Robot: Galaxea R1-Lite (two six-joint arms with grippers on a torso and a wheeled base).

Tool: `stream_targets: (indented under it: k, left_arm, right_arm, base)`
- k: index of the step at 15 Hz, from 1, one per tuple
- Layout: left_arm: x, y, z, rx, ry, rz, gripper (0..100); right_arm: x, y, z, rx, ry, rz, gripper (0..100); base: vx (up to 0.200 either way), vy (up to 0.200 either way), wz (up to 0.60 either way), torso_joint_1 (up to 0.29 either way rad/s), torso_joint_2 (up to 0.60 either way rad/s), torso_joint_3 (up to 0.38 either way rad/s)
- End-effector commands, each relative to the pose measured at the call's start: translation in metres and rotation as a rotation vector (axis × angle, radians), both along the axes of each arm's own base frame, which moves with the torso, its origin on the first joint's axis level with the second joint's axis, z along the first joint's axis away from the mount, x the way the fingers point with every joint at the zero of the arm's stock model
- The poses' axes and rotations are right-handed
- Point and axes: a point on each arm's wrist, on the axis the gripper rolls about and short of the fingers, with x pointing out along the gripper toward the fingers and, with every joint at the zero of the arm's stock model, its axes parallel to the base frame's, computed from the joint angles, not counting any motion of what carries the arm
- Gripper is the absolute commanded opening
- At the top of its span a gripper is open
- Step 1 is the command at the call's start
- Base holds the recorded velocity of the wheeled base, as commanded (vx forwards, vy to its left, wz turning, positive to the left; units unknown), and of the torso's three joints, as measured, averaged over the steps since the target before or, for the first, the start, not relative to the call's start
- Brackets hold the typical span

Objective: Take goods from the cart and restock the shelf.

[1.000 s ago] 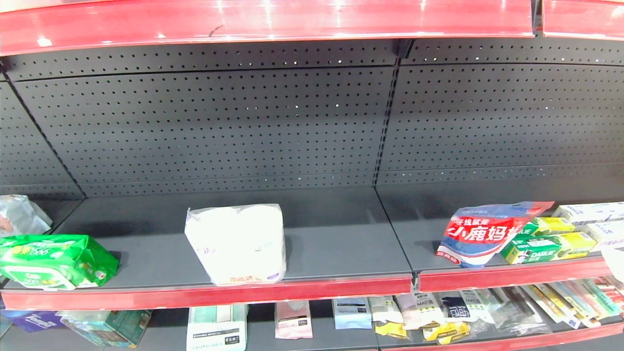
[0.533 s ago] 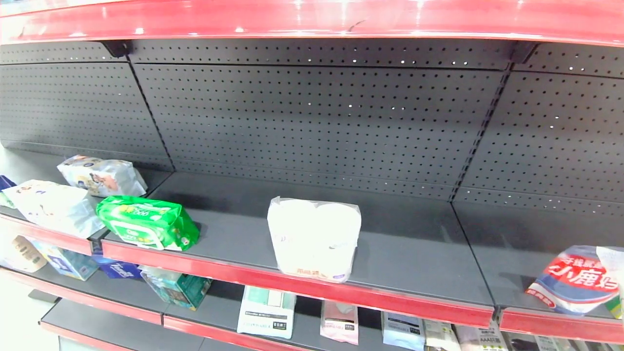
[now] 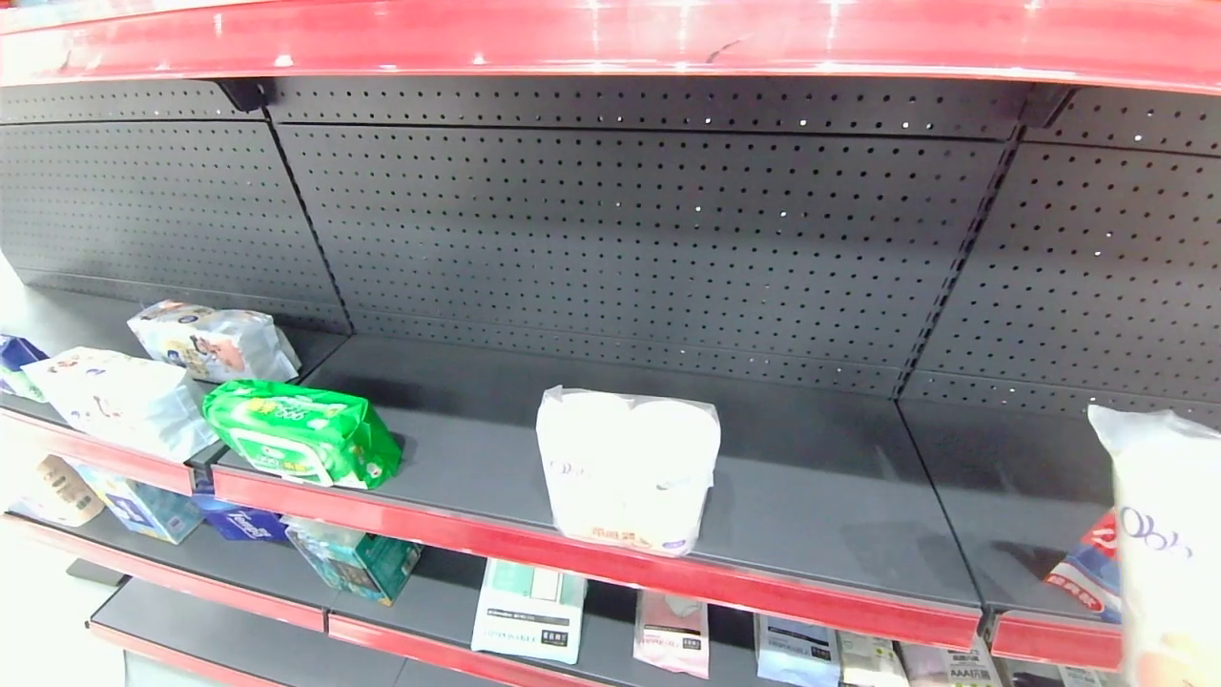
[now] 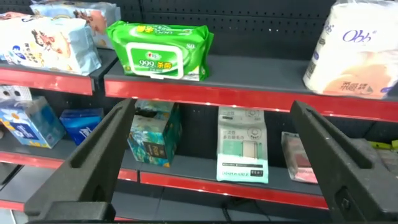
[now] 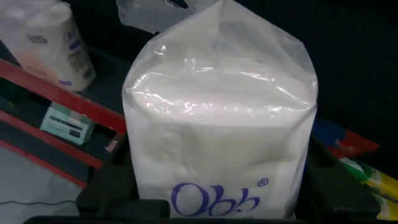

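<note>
Plastic wrap is your risk. Your left gripper [image 4: 211, 106] hangs before the shelf [image 3: 820, 487], jaws spread and empty. Your right gripper [image 5: 217, 186] pinches the tissue pack [image 3: 1166, 544] by its sides at the right bay, and it could slip or topple. Green wipes [image 3: 303, 434] lie left and a white roll pack [image 3: 627, 468] stands centre. The red pouch [image 3: 1083, 572] crowds your spot.
</note>
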Motion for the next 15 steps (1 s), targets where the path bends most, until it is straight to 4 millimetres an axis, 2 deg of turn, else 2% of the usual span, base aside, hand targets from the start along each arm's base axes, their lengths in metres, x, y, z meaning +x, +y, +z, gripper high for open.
stream_targets:
  k: [1, 3, 5, 8, 10, 15]
  left_arm:
    - [0.0, 0.0, 0.0, 0.0, 0.0, 0.001, 100]
    - [0.0, 0.0, 0.0, 0.0, 0.0, 0.001, 100]
    - [0.0, 0.0, 0.0, 0.0, 0.0, 0.001, 100]
    - [0.0, 0.0, 0.0, 0.0, 0.0, 0.001, 100]
    - [0.0, 0.0, 0.0, 0.0, 0.0, 0.001, 100]
    - [0.0, 0.0, 0.0, 0.0, 0.0, 0.001, 100]
  right_arm:
    - [0.021, 0.008, 0.003, 0.005, 0.057, 0.05, 0]
    - [0.031, 0.013, 0.006, 0.053, 0.076, 0.135, 0]
    - [0.039, 0.016, 0.004, 0.071, 0.121, 0.14, 0]
    - [0.072, 0.027, 0.009, 0.154, 0.131, 0.132, 0]
    - [0.101, 0.036, 0.008, 0.165, 0.131, 0.152, 0]
    - [0.146, 0.052, 0.002, 0.22, 0.14, 0.201, 0]
  base:
    - [0.0, 0.0, 0.0, 0.0, 0.0, 0.0]
    - [0.0, 0.0, 0.0, 0.0, 0.0, 0.0]
    - [0.0, 0.0, 0.0, 0.0, 0.0, 0.0]
    - [0.0, 0.0, 0.0, 0.0, 0.0, 0.0]
    - [0.0, 0.0, 0.0, 0.0, 0.0, 0.0]
    - [0.0, 0.0, 0.0, 0.0, 0.0, 0.0]
